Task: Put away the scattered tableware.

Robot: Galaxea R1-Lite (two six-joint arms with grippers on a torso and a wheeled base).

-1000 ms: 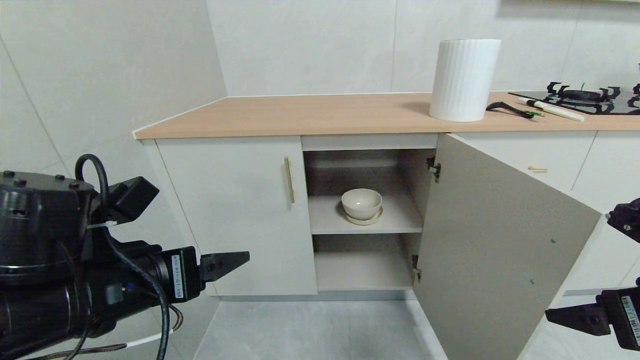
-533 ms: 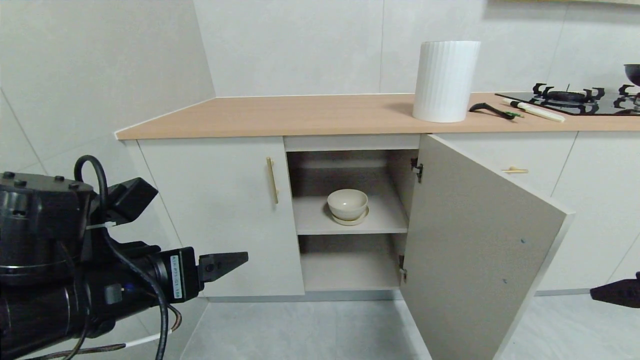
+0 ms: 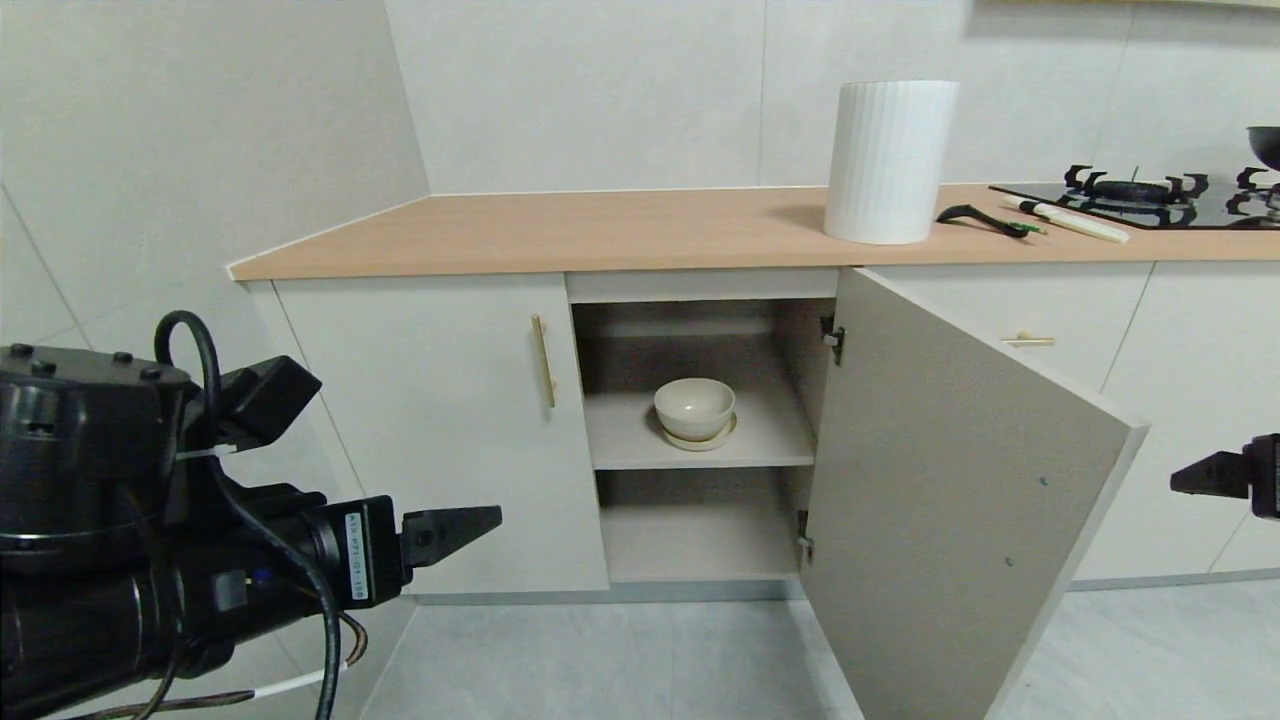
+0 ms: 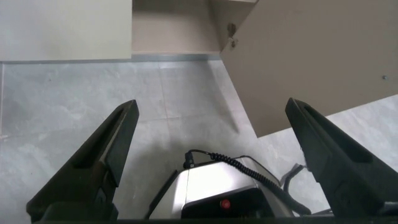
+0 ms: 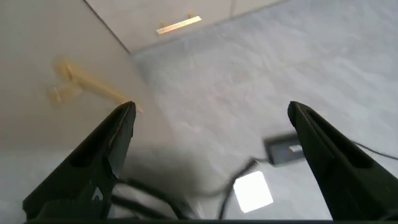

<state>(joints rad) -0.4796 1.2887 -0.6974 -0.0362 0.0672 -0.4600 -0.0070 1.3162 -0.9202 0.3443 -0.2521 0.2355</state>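
A cream bowl sits on a small saucer on the upper shelf of the open cabinet. The cabinet door is swung wide open toward me. Low at the left, in front of the closed left door, my left gripper points at the cabinets. Its fingers stand wide apart over the floor, holding nothing. My right gripper is at the far right, beyond the open door's edge. Its fingers are spread wide and empty, near the door's brass handle.
On the wooden counter stand a tall white ribbed container, a black-handled utensil, a pale long tool and a gas hob. The lower shelf is bare. Grey floor lies in front.
The head camera swung a little to the right at first. My right gripper has moved sideways or in depth at the right edge, staying at about the same height. The left arm has kept still.
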